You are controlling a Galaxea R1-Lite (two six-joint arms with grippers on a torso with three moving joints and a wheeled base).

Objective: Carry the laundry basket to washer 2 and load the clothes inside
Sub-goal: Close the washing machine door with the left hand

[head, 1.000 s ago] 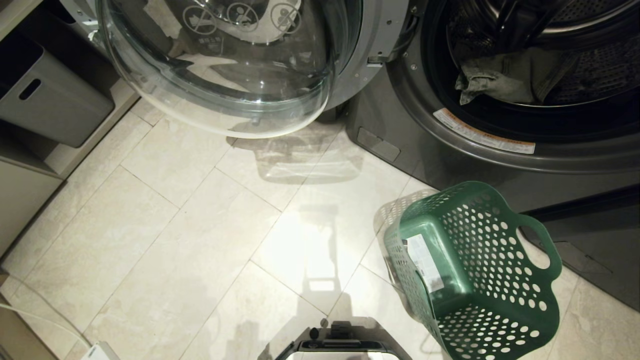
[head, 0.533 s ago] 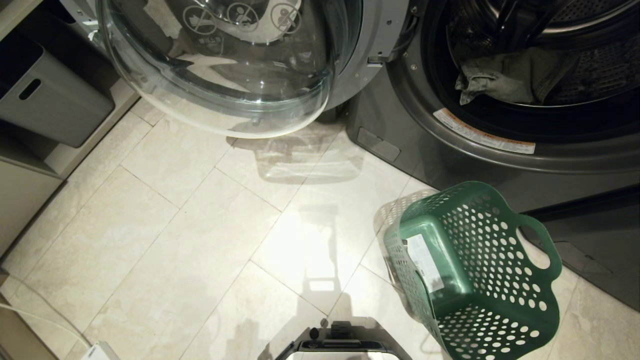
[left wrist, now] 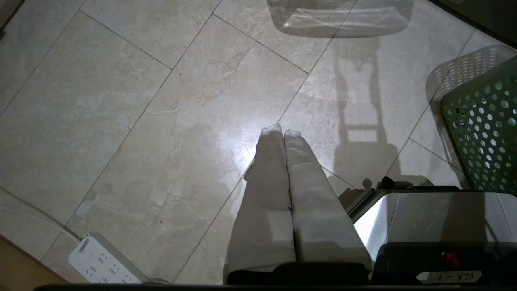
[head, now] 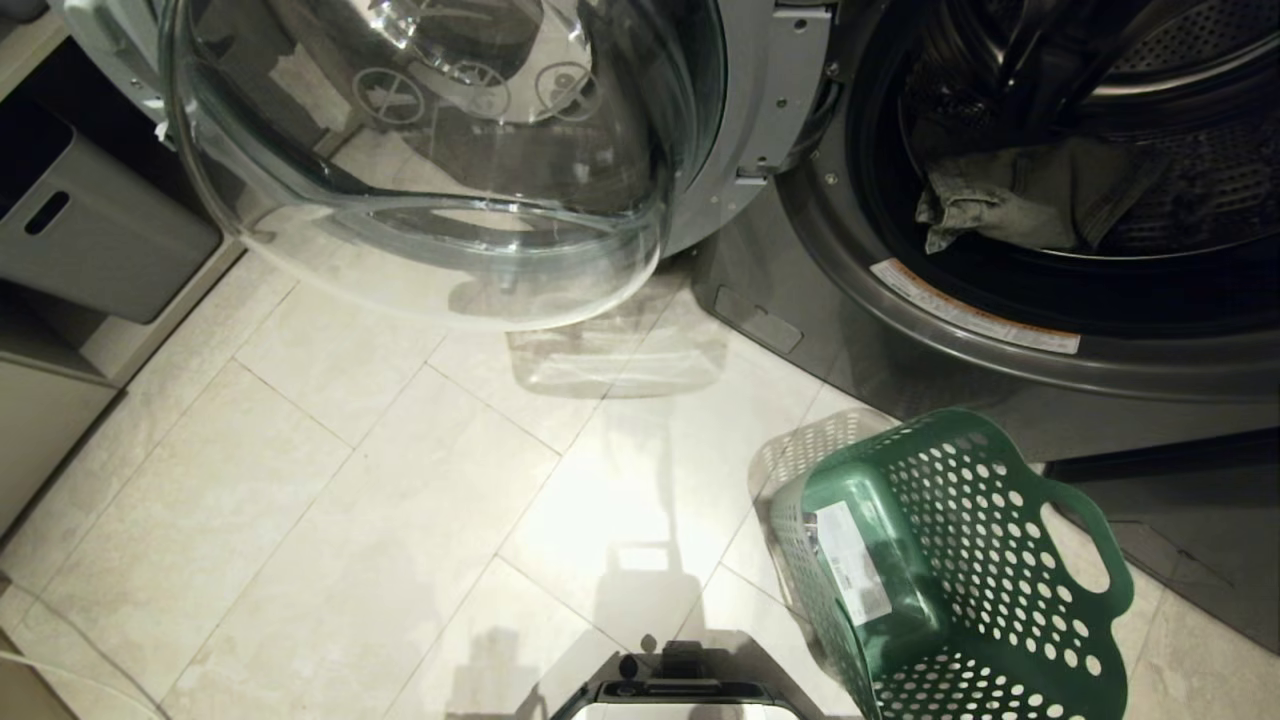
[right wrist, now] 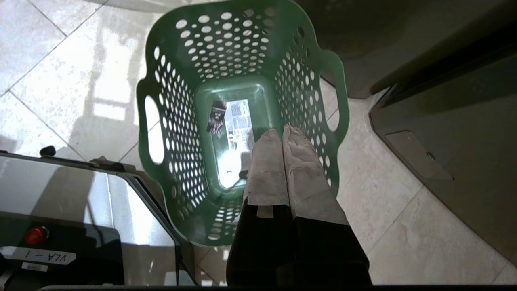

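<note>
The green laundry basket stands on the floor tiles in front of the washer, at the head view's lower right. It holds nothing; only the white sticker shows on its floor. The dark grey washer stands open, and no number label shows. The clothes, a crumpled greyish green garment, lie inside the drum. My right gripper hangs shut above the basket, holding nothing. Over bare tiles to the basket's left hangs my left gripper, also shut and holding nothing. Neither arm shows in the head view.
The washer's glass door is swung wide open over the floor at the back left. A grey storage bin sits in a shelf at the far left. A white power strip lies on the tiles. My base stands close beside the basket.
The whole head view has slid down a little, so the camera has moved. The basket, the washer door and the clothes keep their places relative to one another.
</note>
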